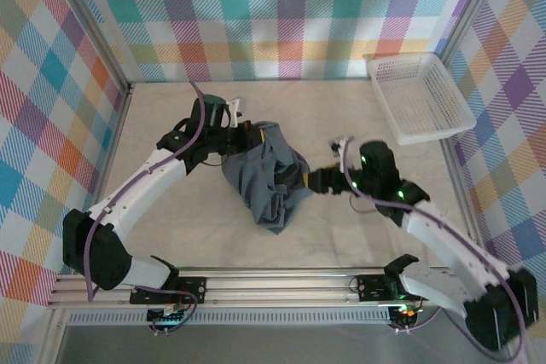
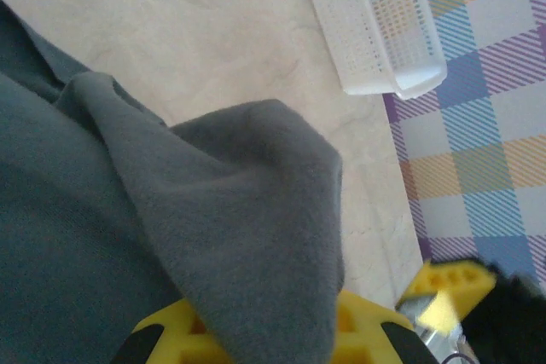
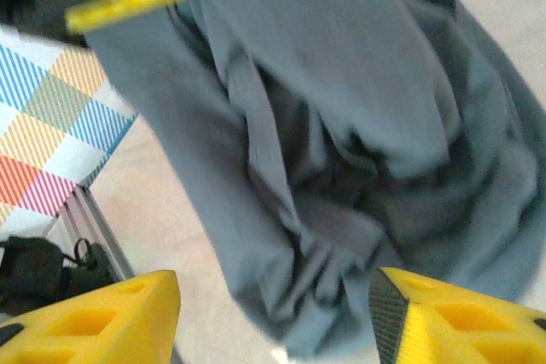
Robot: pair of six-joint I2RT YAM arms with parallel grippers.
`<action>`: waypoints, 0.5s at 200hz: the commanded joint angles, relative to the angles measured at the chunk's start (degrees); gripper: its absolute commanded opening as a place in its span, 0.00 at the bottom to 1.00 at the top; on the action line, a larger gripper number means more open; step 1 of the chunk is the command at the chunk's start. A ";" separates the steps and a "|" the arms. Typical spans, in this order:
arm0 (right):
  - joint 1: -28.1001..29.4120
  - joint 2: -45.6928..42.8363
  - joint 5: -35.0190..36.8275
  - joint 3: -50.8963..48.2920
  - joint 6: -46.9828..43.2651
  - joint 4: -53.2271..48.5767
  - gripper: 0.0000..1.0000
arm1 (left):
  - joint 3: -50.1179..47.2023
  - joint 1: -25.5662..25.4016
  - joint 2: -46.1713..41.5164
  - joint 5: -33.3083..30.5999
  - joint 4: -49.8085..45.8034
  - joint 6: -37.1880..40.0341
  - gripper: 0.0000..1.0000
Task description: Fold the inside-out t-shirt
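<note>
The inside-out t-shirt [image 1: 266, 178] is a dark slate-grey bunch, lifted and hanging crumpled over the middle of the table. My left gripper [image 1: 245, 137] is shut on its upper left edge. In the left wrist view a fold of the t-shirt [image 2: 247, 236] runs down between the yellow fingers [image 2: 363, 330] of the left gripper [image 2: 273, 334]. My right gripper [image 1: 321, 181] stands open just right of the bunch. In the right wrist view its yellow fingers [image 3: 111, 313] are spread wide, and the wrinkled t-shirt [image 3: 341, 151] hangs beyond the right gripper [image 3: 273, 330], with nothing pinched.
A white mesh basket [image 1: 420, 95] sits at the far right corner of the table, also seen as a basket [image 2: 375, 23] from the left wrist. Checked walls [image 1: 281, 14] close the table in on three sides. Bare tabletop [image 1: 171, 117] lies around the shirt.
</note>
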 commanded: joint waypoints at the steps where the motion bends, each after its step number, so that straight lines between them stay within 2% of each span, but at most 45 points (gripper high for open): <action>1: 3.07 10.16 -2.46 4.01 -5.65 7.46 0.63 | 0.31 -0.42 -3.63 -0.32 -1.29 1.23 0.00; 24: 5.75 19.98 0.84 8.19 -7.17 12.70 0.67 | 0.90 -0.42 -4.16 0.75 -1.97 1.58 0.00; 36: 5.75 24.31 3.27 10.10 -6.89 14.17 0.64 | 1.21 -0.42 -4.57 1.38 -2.25 1.87 0.00; 46: 5.75 26.89 3.75 12.00 -7.43 13.79 0.51 | 1.27 -0.36 -5.22 0.78 -3.08 2.39 0.00; 60: 5.75 28.16 4.31 13.73 -8.36 12.67 0.22 | 1.77 -0.01 -6.74 -2.21 -6.13 4.36 0.00; 75: 5.75 27.12 4.20 13.34 -9.60 12.26 0.00 | 1.54 1.74 -8.69 -3.96 -8.73 5.68 0.00; 100: 5.67 22.56 -1.16 13.58 -9.29 9.15 0.00 | 0.24 5.59 -10.51 -4.99 -11.97 7.85 0.00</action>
